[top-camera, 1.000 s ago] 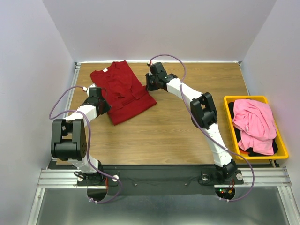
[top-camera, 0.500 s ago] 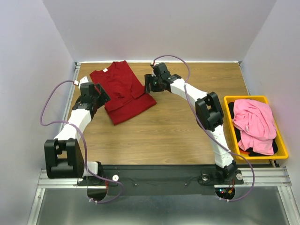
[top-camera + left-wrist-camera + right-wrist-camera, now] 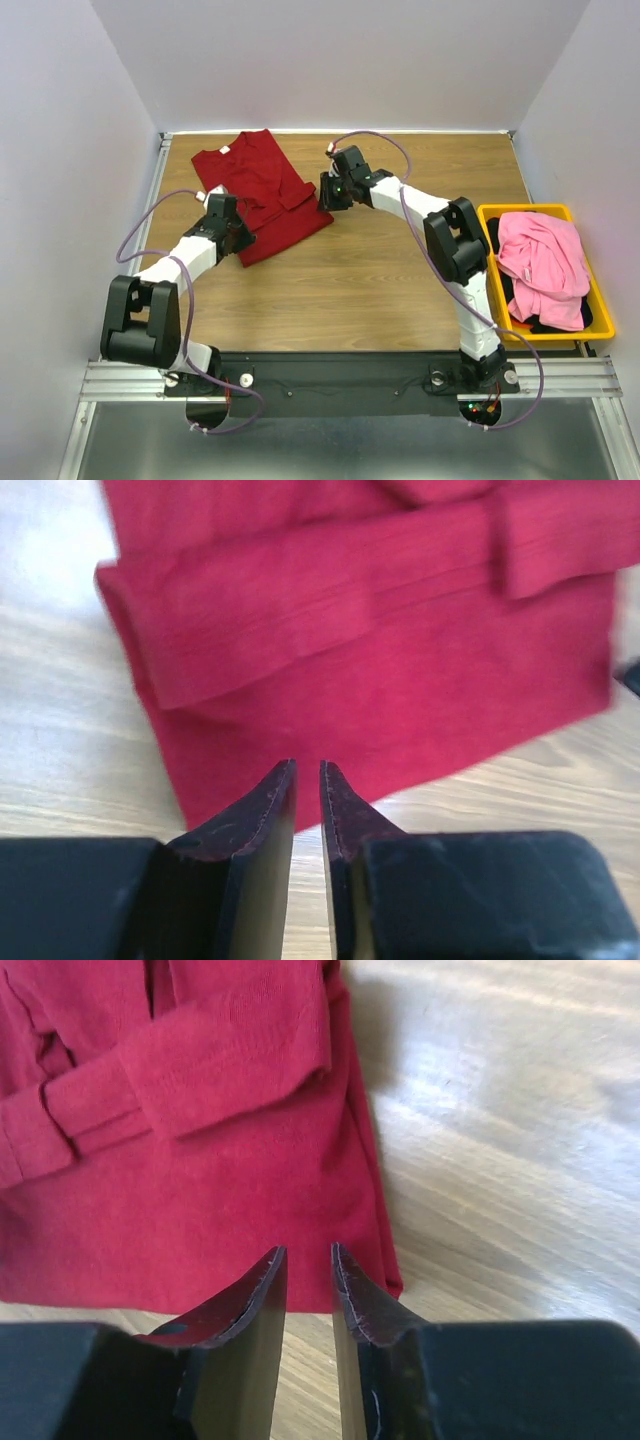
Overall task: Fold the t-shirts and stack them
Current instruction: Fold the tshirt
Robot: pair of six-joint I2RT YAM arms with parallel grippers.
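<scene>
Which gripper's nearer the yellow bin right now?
Right. The right gripper is at the right hem corner of the red t-shirt, mid-table; the left gripper is at the opposite corner, farther from the yellow bin.

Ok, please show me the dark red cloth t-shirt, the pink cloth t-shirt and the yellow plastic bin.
dark red cloth t-shirt [image 3: 262, 195], top external view, its middle.
pink cloth t-shirt [image 3: 545, 262], top external view, crumpled middle.
yellow plastic bin [image 3: 525, 208], top external view, far rim.

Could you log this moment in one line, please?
left claw: at red shirt hem | right claw: same hem | grips unclear
</scene>
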